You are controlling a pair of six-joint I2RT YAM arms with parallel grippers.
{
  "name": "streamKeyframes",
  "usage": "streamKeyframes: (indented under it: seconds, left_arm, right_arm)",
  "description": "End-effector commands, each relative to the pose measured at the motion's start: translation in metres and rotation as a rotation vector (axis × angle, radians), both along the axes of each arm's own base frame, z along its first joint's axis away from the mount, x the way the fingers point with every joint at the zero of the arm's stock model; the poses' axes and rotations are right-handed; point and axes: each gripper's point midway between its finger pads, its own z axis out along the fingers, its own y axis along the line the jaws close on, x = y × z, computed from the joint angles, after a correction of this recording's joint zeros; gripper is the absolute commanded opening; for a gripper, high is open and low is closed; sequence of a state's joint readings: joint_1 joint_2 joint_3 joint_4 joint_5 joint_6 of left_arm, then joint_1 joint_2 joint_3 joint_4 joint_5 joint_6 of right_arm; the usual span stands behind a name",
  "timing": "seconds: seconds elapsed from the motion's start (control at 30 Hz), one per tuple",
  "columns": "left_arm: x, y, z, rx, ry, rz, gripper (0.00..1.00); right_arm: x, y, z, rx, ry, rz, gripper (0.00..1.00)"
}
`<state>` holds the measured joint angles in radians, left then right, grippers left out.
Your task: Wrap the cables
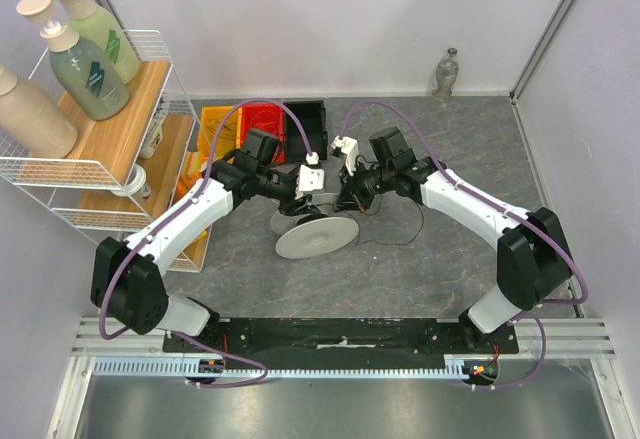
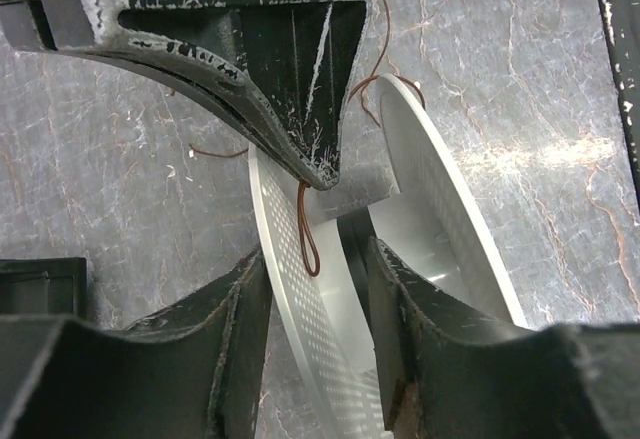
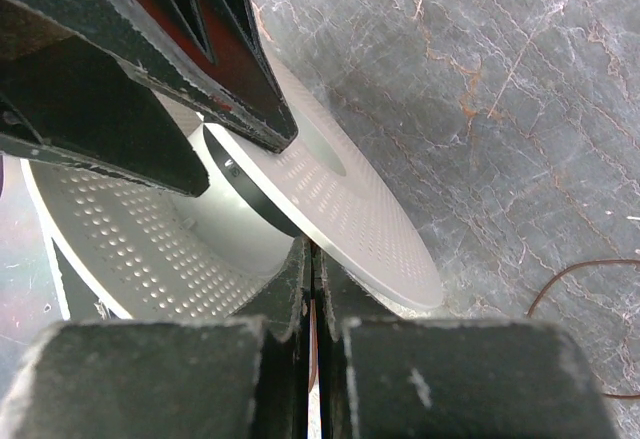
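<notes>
Our left gripper (image 2: 315,259) has one disc of the white spool (image 1: 315,236) between its part-open fingers, and is holding it tilted over the grey table (image 1: 430,279) near the middle. Just to the right, our right gripper (image 3: 311,259) is pinching the thin cable (image 2: 308,231) between fully closed fingers, its tip hovering at the rim of one disc. From that pinch the cable is hanging in a short loop against the disc, and its slack is trailing over the table to the right of the spool.
</notes>
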<state>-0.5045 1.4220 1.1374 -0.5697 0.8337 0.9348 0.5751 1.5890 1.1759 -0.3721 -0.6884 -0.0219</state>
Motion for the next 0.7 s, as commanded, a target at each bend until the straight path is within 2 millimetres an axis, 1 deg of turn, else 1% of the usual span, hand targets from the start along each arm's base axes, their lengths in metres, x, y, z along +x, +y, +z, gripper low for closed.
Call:
streamKeyframes:
  seconds: [0.0,0.13,0.37,0.47,0.53,0.67]
  left_arm:
    - [0.004,0.001,0.002,0.005,-0.04,-0.009,0.46]
    - [0.014,0.004,-0.006,0.037,-0.046,0.03,0.44]
    - [0.022,0.006,-0.006,0.065,-0.058,0.078,0.4]
    - [0.021,0.006,-0.005,0.069,-0.062,0.079,0.38]
    - [0.019,0.006,-0.008,0.082,-0.059,0.076,0.38]
    - [0.01,0.005,-0.012,0.091,-0.039,0.054,0.45]
  right_arm:
    - [0.002,0.01,0.01,0.043,-0.038,0.032,0.0]
    - [0.001,0.013,0.013,0.059,-0.042,0.056,0.0]
    - [0.0,0.017,0.012,0.061,-0.033,0.07,0.0]
    - [0.001,0.018,0.012,0.059,-0.029,0.068,0.0]
    - [0.002,0.019,0.013,0.063,-0.029,0.067,0.0]
    - [0.002,0.019,0.013,0.065,-0.027,0.067,0.0]
